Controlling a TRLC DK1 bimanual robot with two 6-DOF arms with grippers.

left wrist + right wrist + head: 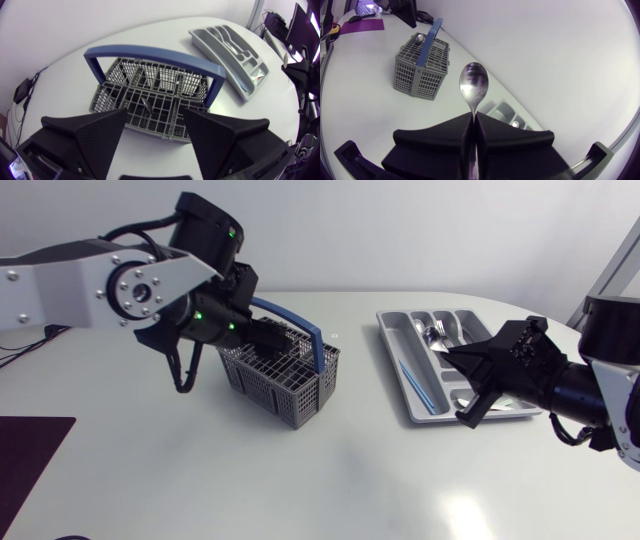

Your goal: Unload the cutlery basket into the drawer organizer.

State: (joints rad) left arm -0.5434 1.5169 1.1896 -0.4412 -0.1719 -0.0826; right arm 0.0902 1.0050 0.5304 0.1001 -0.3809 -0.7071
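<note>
Centre-left, our left gripper (pixel 263 336), fingers apart, hovers over the cutlery basket (pixel 285 385). At right, our right gripper (pixel 472 120) clamps a spoon (pixel 474 82) over the drawer organizer (pixel 397 372).

White table (pixel 200 470): basket (pixel 300 406), organizer (pixel 396 370) (perhaps mat (pixel 30 452))

A: Fig. 1, surface: a white table (pixel 300 480), slightly glossy, its far edge rounded.
B: And the dark patch at the near left?
A: Item (a): a flat, dark purple mat (pixel 30 465) lying on the table at its left side, partly cut off by the view.
B: Its shape?
A: Straight-edged where visible, with one square corner showing.
</note>
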